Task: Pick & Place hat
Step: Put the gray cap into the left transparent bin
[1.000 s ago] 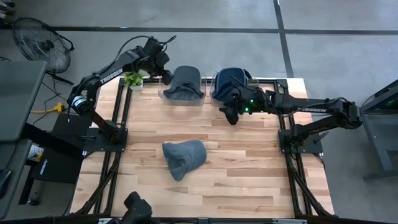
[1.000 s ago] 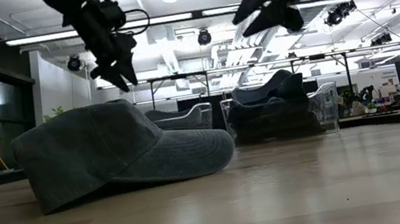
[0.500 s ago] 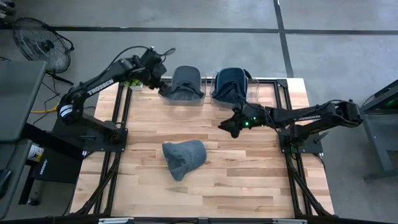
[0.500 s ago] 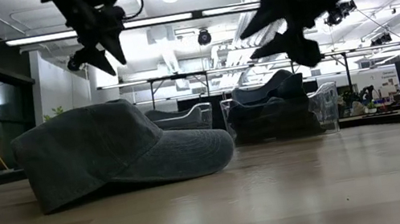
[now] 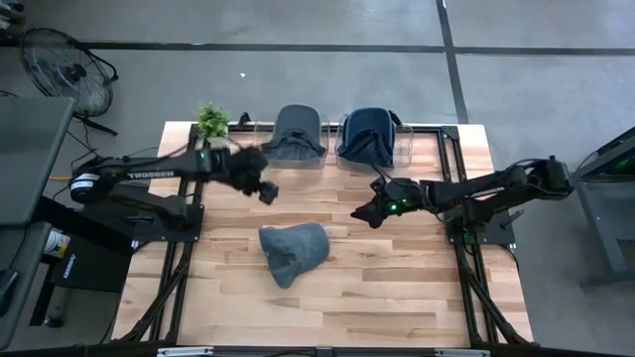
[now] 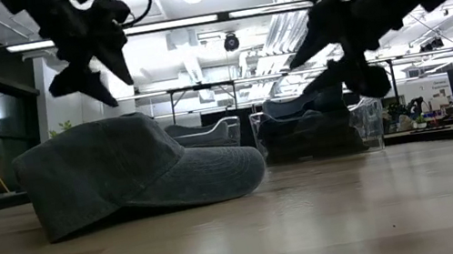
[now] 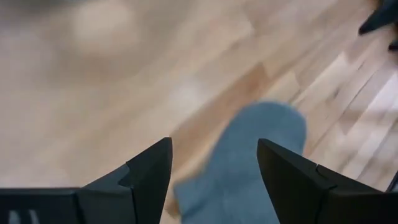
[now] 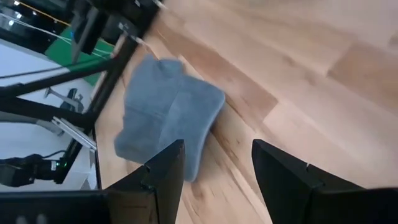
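Note:
A grey-blue hat (image 5: 294,253) lies opening down on the wooden table near its middle, resting on its brim and lower edge (image 6: 156,203). My left gripper (image 5: 266,190) hangs open above the table, just far-left of the hat, and its wrist view looks down on the hat (image 7: 249,162). My right gripper (image 5: 365,215) hangs open to the hat's far right, with the hat (image 8: 165,118) ahead of its fingers. In the low view both grippers, left (image 6: 79,73) and right (image 6: 345,61), are above the hat's top. Neither touches anything.
Two clear bins stand side by side at the table's far edge, one (image 5: 294,136) holding a grey hat and one (image 5: 369,134) holding a dark blue hat. A small green plant (image 5: 211,121) sits at the far left corner. Bare wood lies around the hat.
My left gripper has swung away from the left bin toward the table's middle and near edge, sinking and rolling, and now hangs close to the hat. My right gripper has left the right bin, coming down and toward the near edge, also rolling. Both stayed open; the hat has not moved.

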You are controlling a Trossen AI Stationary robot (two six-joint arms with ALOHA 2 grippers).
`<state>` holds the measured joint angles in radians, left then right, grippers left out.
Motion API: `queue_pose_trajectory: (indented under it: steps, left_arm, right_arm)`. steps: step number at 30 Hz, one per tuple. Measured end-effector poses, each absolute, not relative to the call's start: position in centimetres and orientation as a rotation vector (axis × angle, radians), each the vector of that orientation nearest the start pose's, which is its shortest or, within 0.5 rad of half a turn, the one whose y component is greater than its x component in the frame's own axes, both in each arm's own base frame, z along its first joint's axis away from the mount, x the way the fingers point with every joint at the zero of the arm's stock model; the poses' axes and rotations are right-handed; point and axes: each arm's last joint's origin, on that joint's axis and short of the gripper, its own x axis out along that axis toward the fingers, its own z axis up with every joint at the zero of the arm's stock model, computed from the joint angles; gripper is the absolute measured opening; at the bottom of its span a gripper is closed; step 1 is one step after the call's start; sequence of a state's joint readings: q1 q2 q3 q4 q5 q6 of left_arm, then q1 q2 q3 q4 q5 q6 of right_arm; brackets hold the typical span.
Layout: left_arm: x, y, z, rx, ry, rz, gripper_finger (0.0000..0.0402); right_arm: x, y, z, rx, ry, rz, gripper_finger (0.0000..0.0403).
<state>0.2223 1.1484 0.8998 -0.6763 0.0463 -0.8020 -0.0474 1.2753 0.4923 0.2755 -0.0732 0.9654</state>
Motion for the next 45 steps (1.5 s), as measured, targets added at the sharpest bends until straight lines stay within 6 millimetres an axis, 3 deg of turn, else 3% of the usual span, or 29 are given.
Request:
queue_pose_trajectory:
  steps: [3,9,15,24,35,45]
  left_arm:
    - [21.8,2.6,25.1,-0.897,0.836,0.522,0.0232]
    - [21.8,-0.9,24.4,-0.885,0.859,0.494,0.0232]
    - [21.4,-2.7,24.1,-0.8,0.882,0.503,0.0232]
    - [19.9,-4.9,23.6,-0.698,0.997,0.491,0.0232]
    - [18.3,-8.2,23.5,-0.625,0.993,0.487,0.0232]
    - [17.4,-9.4,23.5,-0.586,0.95,0.505,0.0232]
  right_arm:
    - [25.2,-0.5,16.8,1.005,0.501,-0.198,0.0181]
    - [27.0,0.2,14.7,1.073,0.492,-0.138,0.0181]
    - [28.6,0.9,13.2,1.112,0.517,-0.099,0.0181]
    - [32.0,1.4,13.0,1.108,0.57,-0.105,0.0182]
    - [32.2,1.4,12.7,1.145,0.627,-0.166,0.0182]
    - [32.2,1.7,12.7,1.152,0.601,-0.206,0.0182]
